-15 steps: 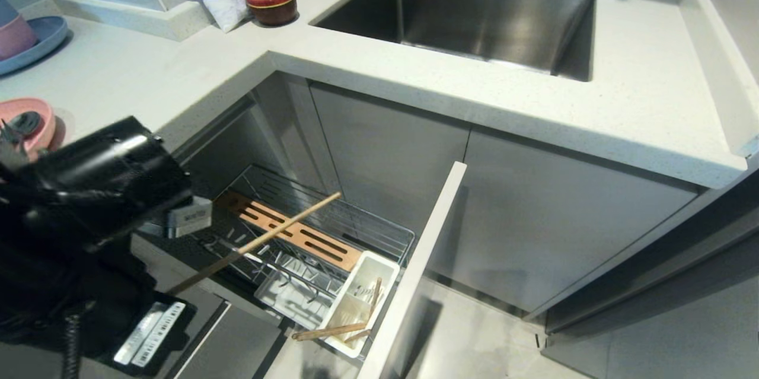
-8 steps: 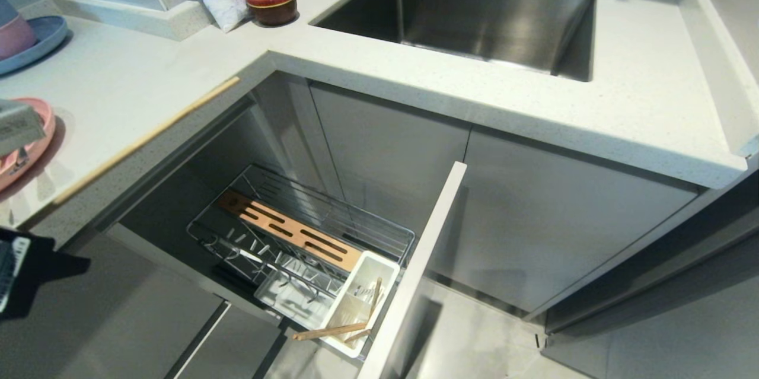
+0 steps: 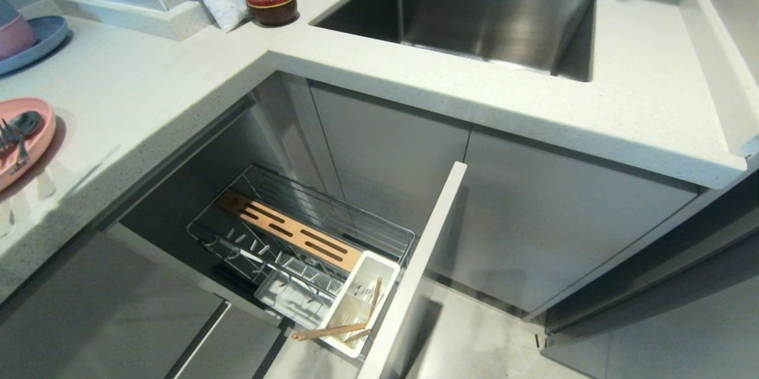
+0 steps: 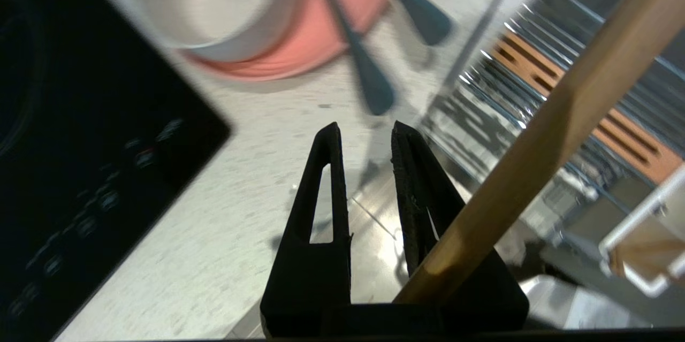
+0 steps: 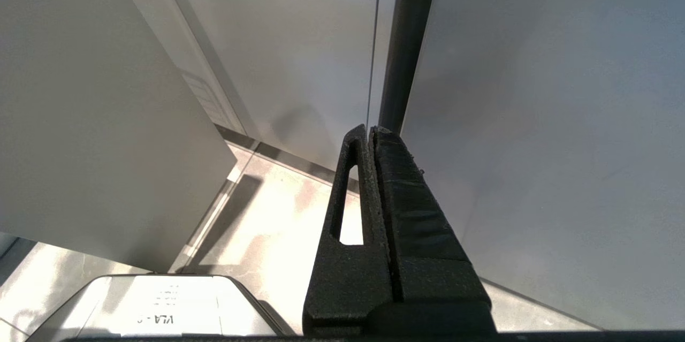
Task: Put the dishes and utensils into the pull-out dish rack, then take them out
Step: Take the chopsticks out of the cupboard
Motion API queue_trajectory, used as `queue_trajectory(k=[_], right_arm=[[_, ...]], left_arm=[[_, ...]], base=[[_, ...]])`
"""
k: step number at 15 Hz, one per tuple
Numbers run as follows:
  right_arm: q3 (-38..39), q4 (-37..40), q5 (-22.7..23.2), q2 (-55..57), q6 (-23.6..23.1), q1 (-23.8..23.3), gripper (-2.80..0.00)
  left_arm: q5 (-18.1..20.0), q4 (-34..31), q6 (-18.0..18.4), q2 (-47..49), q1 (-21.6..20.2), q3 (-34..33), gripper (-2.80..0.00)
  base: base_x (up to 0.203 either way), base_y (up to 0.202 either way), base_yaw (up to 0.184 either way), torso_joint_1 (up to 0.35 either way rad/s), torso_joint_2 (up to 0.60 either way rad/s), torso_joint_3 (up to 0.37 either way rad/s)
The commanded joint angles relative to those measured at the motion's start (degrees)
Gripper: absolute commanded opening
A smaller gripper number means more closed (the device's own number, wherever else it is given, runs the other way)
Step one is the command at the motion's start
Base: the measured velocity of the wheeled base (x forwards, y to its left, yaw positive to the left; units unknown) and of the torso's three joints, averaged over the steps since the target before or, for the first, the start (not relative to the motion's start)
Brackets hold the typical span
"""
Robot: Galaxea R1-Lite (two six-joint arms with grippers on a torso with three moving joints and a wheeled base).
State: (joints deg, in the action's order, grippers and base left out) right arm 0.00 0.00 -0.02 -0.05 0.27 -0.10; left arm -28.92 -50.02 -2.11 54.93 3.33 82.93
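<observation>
The left arm has swung out of the head view — its end effector (image 4: 365,136) pinching one chopstick (image 4: 540,138), nearly closed.

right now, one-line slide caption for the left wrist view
Left gripper carries one chopstick over the counter, pink plate and pull-out dish rack beyond.

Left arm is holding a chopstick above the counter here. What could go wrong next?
1. The left gripper pinches the chopstick near the fingers' base and it juts out at a slant, so it may pivot or slip.
2. Its long end could knock the bowl or the cutlery handles overhanging the pink plate.
3. The other chopstick lies across the cutlery tray rim and might tip out.
</observation>
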Motion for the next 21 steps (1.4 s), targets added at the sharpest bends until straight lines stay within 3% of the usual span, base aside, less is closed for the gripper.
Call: queue_trajectory(k=[1, 3, 5, 8, 12, 15, 21], right_arm=[[0.1, 0.0, -0.1, -0.2, 0.0, 0.0, -2.80], [0.1, 0.0, -0.1, -0.2, 0.0, 0.0, -2.80], [0.1, 0.0, 0.0, -0.2, 0.0, 0.0, -2.80], [0.1, 0.0, -0.1, -0.2, 0.0, 0.0, -2.80], [0.1, 0.0, 0.0, -0.2, 0.0, 0.0, -2.80], [0.1, 0.0, 0.0, -0.2, 0.0, 0.0, -2.80], [0.1, 0.0, -0.1, -0.2, 0.0, 0.0, -2.80]], left_arm=[[1.9, -0.1, -0.3, -3.3, -10.5, 2.0, -2.80], [4.3, -0.2, -3.1, -4.0, -18.8, 2.3, -2.80], [9.8, -0.2, -6.6, -3.8, -27.1, 2.0, -2.80], [18.8, -0.3, -16.1, -1.3, -35.5, -0.9, -2.80], [25.7, 0.0, -30.2, 3.9, -40.5, -2.2, -2.80], [29.9, 1.1, -37.6, 7.2, -42.1, -2.0, -2.80], [39.5, 3.0, -47.4, 14.6, -44.9, -1.8, -2.80]], base=[[0.000, 0.000, 0.000, 0.000, 0.00, 0.000], [0.000, 0.000, 0.000, 0.000, 0.00, 0.000], [0.000, 0.000, 0.000, 0.000, 0.00, 0.000], [0.000, 0.000, 0.000, 0.000, 0.00, 0.000], [0.000, 0.000, 0.000, 0.000, 0.00, 0.000], [0.000, 0.000, 0.000, 0.000, 0.00, 0.000], [0.000, 0.000, 0.000, 0.000, 0.00, 0.000]])
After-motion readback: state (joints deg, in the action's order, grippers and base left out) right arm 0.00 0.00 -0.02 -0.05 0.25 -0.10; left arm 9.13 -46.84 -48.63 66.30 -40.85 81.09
